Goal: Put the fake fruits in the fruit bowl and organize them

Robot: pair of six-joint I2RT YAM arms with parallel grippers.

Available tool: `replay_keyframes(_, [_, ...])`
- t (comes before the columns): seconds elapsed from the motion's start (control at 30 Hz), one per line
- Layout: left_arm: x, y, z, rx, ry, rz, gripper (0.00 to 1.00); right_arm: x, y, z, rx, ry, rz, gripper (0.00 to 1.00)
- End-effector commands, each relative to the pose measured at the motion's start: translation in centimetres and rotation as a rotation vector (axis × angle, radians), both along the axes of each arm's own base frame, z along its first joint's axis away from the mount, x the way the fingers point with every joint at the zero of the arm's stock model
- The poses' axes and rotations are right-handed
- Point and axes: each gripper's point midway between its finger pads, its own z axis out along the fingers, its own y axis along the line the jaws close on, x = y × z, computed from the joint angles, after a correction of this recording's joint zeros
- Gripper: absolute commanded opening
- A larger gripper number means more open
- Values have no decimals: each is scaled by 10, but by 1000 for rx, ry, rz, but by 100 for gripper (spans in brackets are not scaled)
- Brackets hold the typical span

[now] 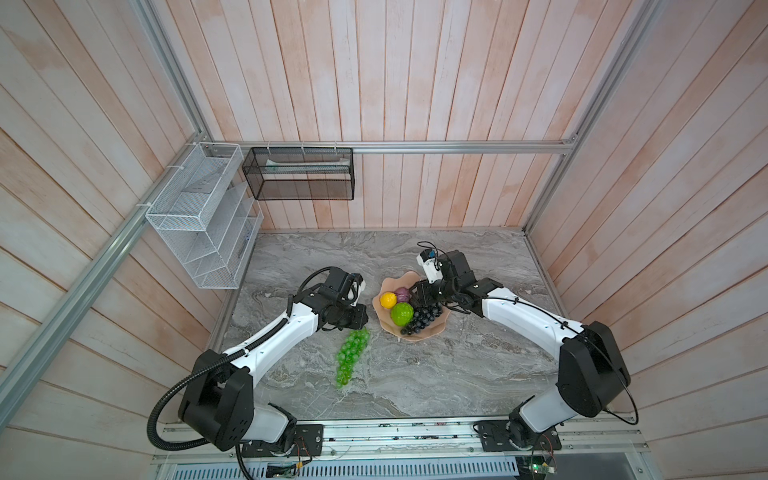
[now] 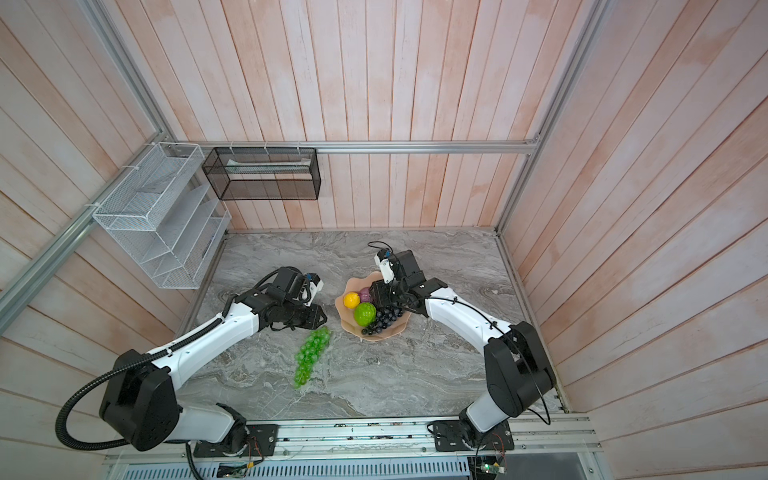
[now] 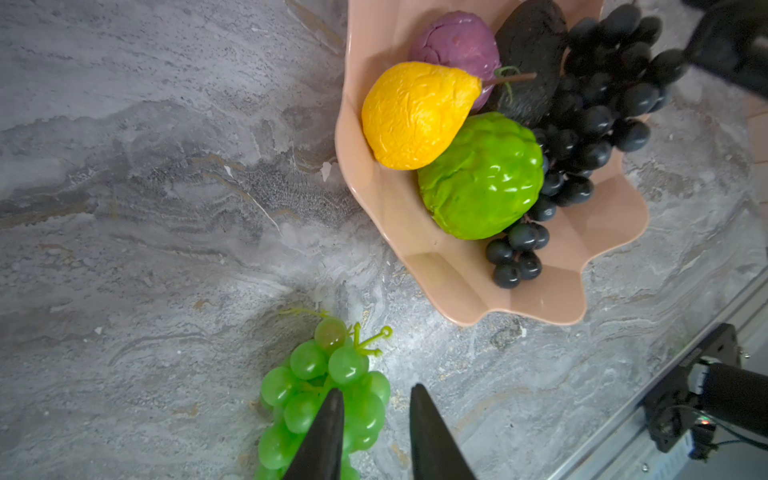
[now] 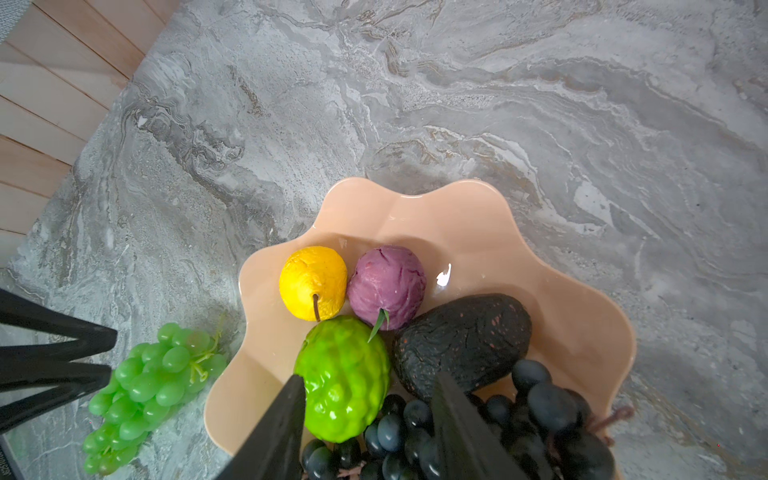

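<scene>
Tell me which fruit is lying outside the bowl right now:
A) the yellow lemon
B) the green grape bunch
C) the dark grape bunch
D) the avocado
B: the green grape bunch lies on the marble tabletop beside the fruit bowl, while the lemon, the avocado and the dark grape bunch all sit inside the bowl.

From high above the front edge, both top views show me the whole counter, tilted toward the back. My left wrist camera hangs close over the green grapes, facing the bowl. My right wrist camera looks down close into that bowl. Both wrist views share the bowl and the green grapes.
</scene>
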Motion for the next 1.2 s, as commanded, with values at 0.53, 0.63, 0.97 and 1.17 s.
replay_keyframes(0.53, [-5, -2, -60, 87, 99, -50, 40, -7, -1, 1, 13, -10, -2, 50])
replay_keyframes(0.63, [-5, -6, -63, 86, 107, -56, 35, -7, -1, 0, 10, -5, -2, 50])
replay_keyframes(0.97, [-4, -3, -69, 117, 110, -60, 6, -8, -3, 0, 12, -9, -8, 50])
replay_keyframes(1.17, [-8, 0, -48, 91, 77, -38, 0, -7, -3, 3, 14, -16, -9, 50])
